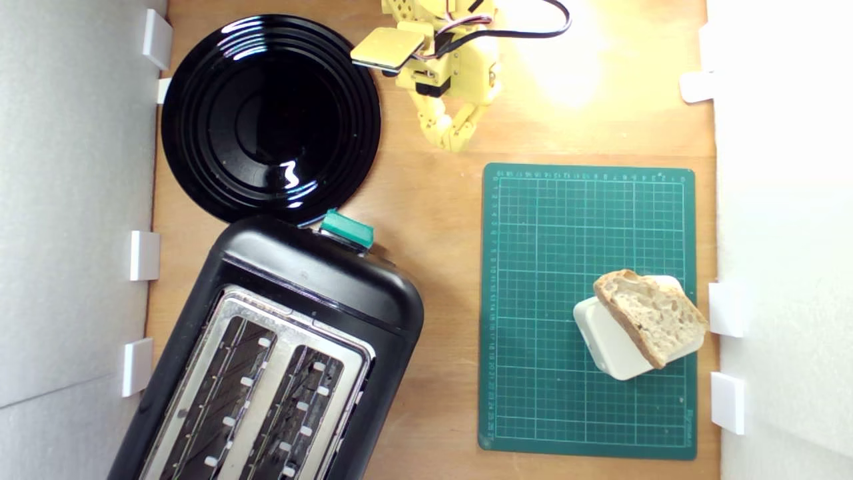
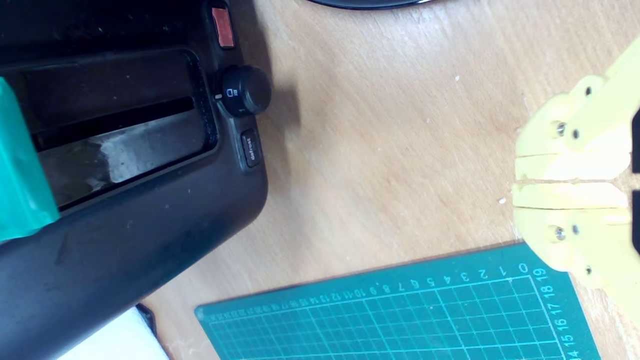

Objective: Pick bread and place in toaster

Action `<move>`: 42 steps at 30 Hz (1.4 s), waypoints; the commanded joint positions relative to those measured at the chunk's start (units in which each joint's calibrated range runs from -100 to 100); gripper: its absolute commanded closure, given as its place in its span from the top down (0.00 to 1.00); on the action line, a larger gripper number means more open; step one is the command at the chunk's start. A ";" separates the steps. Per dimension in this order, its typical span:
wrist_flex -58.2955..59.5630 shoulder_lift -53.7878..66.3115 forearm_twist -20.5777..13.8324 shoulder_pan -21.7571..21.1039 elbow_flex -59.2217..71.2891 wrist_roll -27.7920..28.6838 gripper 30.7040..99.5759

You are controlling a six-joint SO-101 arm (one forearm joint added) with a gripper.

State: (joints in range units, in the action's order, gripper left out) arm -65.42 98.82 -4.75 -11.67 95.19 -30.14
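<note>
Jaws pressed together, gripper [image 1: 454,141] empty near desk's far edge: open wide, reach to bread slice [image 1: 652,315] tilted on cream box [image 1: 610,340] at mat's [image 1: 553,267] edge, pinch crust edges.

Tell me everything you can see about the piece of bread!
The bread is one slice with a pale beige crumb full of little holes and a brown crust round its edge. It lies flat but askew on top of a cream-white box, hanging over the box's side toward the exterior view's right. The box sits on a green cutting mat. Nothing else touches the slice, and the yellow gripper is far from it, near the black plate.
</note>
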 commanded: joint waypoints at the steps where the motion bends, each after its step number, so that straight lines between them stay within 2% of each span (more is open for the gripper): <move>1: -0.11 -0.32 0.04 -0.26 0.18 -0.17 0.14; 29: -0.11 -0.57 0.13 -0.42 -0.19 -0.17 0.14; 34: 0.07 -4.40 0.13 -0.42 -0.55 -0.23 0.14; 37: 0.15 -5.73 1.67 -0.17 -1.27 -0.23 0.14; 42: 1.09 -6.48 1.58 -0.17 -1.37 -0.23 0.14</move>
State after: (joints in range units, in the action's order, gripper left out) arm -65.08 92.27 -3.60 -11.58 94.45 -30.14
